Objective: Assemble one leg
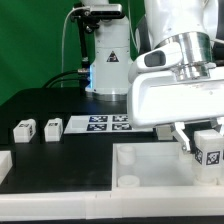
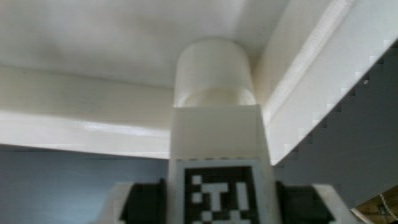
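Observation:
My gripper point(image 1: 198, 146) is shut on one leg point(image 1: 209, 146), a small white block with a black-and-white tag. It holds the leg over the right end of the large white tray-like piece point(image 1: 150, 172). In the wrist view the leg point(image 2: 217, 110) runs straight out from between my fingers point(image 2: 143, 205), tag face toward the camera. Its end sits in the round corner socket of the tray-like piece point(image 2: 89, 100). Two more legs point(image 1: 22, 128) point(image 1: 52, 127) lie on the black table at the exterior view's left.
The marker board point(image 1: 105, 123) lies flat behind the tray-like piece. A white stand with a lit base point(image 1: 108, 60) rises at the back. Another white part point(image 1: 5, 166) sits at the exterior view's left edge.

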Controlling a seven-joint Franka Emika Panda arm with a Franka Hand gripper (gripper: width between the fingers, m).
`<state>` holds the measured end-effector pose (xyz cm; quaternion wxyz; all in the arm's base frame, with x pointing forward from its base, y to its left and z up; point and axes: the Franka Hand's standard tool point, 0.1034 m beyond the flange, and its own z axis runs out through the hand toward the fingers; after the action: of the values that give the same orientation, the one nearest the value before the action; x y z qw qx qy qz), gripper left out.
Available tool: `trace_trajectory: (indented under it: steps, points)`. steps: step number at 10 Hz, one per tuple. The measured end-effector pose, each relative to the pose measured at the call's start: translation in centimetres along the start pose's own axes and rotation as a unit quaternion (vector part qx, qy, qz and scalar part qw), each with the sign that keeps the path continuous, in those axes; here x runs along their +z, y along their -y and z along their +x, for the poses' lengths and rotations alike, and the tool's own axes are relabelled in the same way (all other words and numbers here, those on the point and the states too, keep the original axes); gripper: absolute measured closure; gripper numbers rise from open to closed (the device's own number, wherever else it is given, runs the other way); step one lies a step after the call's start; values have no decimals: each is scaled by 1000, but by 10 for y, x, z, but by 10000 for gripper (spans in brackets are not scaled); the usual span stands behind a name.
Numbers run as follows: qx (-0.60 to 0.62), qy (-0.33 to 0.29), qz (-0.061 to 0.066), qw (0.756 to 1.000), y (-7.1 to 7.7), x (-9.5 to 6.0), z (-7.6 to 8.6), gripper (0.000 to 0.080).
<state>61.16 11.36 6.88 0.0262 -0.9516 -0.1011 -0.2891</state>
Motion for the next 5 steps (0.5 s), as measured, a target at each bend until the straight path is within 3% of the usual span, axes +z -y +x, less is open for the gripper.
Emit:
trace_trajectory:
  steps: [2, 3, 4, 5]
  points:
    - [0, 2, 0, 1000, 0, 1, -1, 508]
    - [0, 2, 0, 1000, 0, 1, -1, 314]
    - [0, 2, 0, 1000, 0, 1, -2, 204]
    - [0, 3, 0, 1000, 0, 1, -2, 165]
